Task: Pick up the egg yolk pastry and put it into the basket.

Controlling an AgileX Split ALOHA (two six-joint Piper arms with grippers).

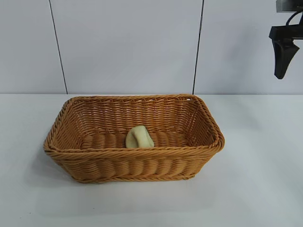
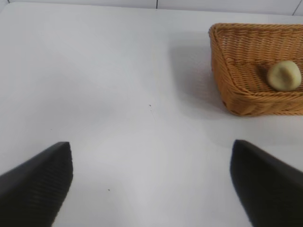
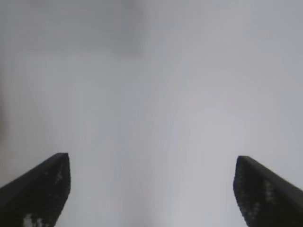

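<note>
One egg yolk pastry [image 1: 139, 137] lies in the basket [image 1: 132, 165] (both grippers apart)

egg yolk pastry [image 1: 139, 137] in basket [image 1: 142, 161], basket on table [image 1: 255, 179]

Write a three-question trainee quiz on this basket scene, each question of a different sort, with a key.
1. True or false: the egg yolk pastry lies on the table outside the basket.
2. Multiple choice: in the exterior view, the right gripper is (a) inside the basket, (b) raised at the upper right, clear of the basket, (c) resting on the table.
3. Fill in: in its wrist view the left gripper has its fingers spread wide, so it is ____.

Key: 1 false, the pastry sits on the basket floor near the front wall; 2 b; 3 open, with nothing between the fingers.
</note>
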